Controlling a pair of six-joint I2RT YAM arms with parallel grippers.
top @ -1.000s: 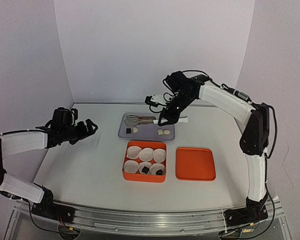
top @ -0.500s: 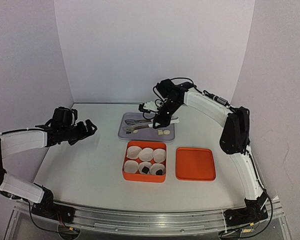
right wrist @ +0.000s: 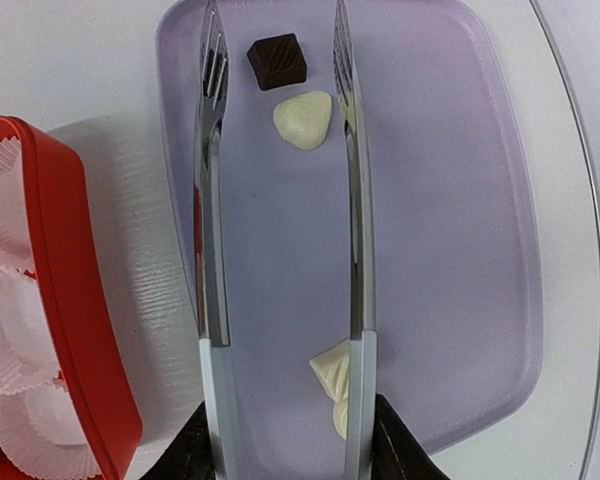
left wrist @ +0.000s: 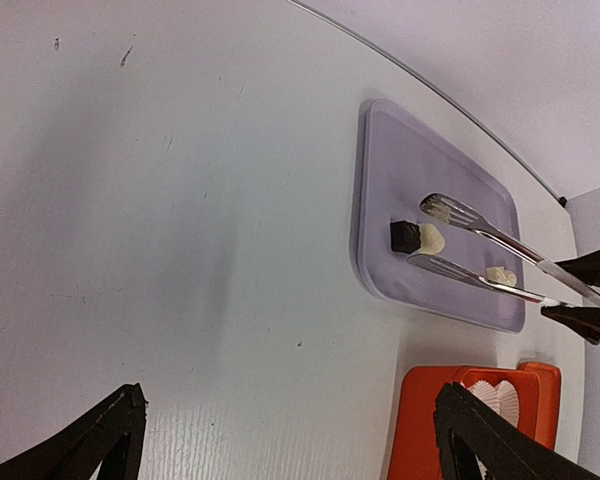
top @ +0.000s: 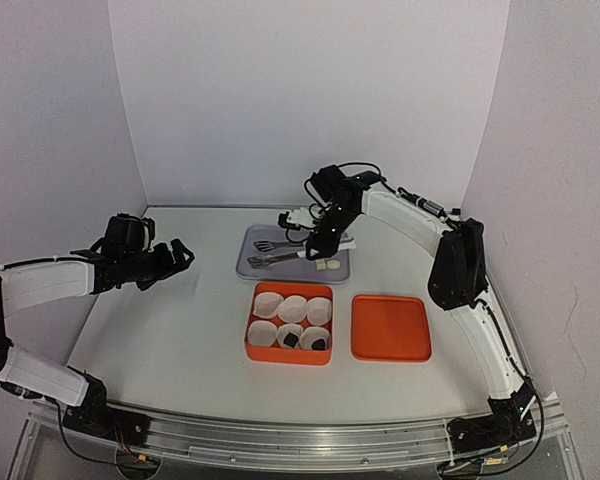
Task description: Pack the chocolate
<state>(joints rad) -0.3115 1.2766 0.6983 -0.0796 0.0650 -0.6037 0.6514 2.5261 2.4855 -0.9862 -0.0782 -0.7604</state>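
We are at the pick-up step. Our right fingers (right wrist: 190,455) are clamped on the handle end of a pair of metal tongs (right wrist: 208,200), and the two arms of the tongs stand spread apart over the purple tray (right wrist: 450,200) at the back of the table (left wrist: 180,200).

In the right wrist view the tips sit either side of a dark piece (right wrist: 277,60) and a cream piece (right wrist: 303,120) of chocolate. These lie just beside each other, and neither is gripped yet. Two more cream lumps (right wrist: 333,372) lie near the handle end, partly under one arm.

Just in front of the tray is the orange box (top: 252,322) with six paper cups (top: 293,308). Two of its near cups already hold dark pieces (top: 291,340), and the other four look empty. The lid (top: 391,327) lies flat beside the box.

Our left fingers (left wrist: 105,435) are wide open, hold nothing and hover well apart on the left.

Next, we judge, the tips must come down around a single piece and squeeze. The two pieces lie so close that we should centre on one, or the other may get nudged. Then we carry it to an empty cup.
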